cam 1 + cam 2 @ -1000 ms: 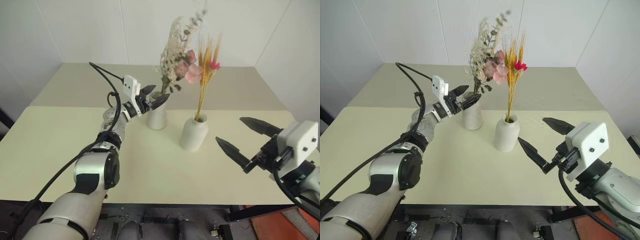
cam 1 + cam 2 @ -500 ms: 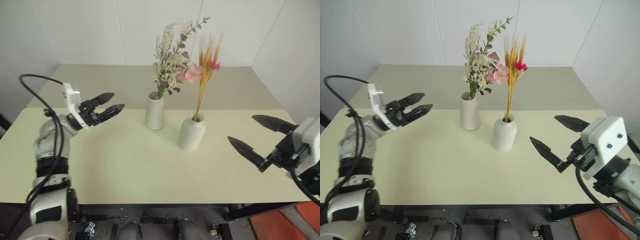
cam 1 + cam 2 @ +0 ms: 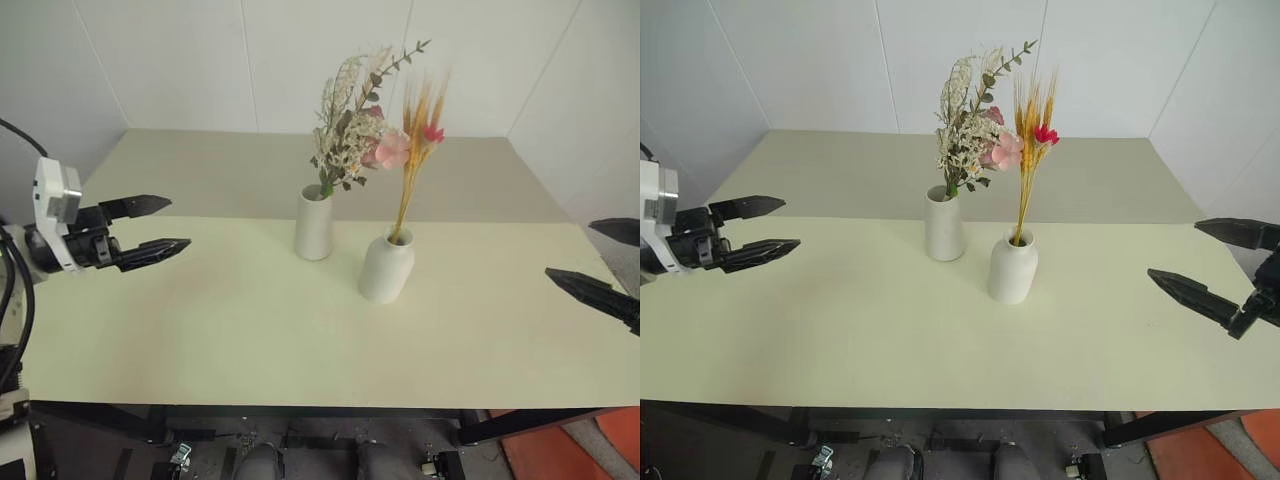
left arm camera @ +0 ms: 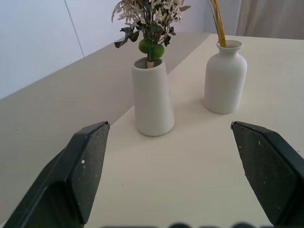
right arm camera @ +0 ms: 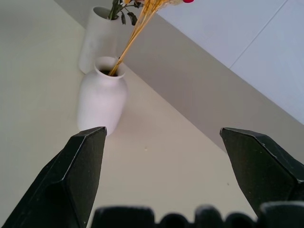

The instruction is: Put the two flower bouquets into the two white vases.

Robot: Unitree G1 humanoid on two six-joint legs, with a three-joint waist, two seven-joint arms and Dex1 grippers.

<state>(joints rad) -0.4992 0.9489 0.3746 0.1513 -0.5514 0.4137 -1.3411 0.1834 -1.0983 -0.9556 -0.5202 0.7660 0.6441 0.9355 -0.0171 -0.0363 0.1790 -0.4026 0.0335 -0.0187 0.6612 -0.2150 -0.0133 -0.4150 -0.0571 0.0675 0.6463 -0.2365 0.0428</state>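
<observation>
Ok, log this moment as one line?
bushy bouquet: in tall vase | yellow stalks: in round vase | left claw: open | right claw: open

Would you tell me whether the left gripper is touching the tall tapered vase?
Apart. In the left eye view, the open left gripper hangs well to the left of the tall tapered vase, with bare table between them.

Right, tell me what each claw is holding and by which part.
Nothing is held. The left claw and the right claw both hang open and empty, off to either side of the two vases, where both bouquets already stand.
</observation>
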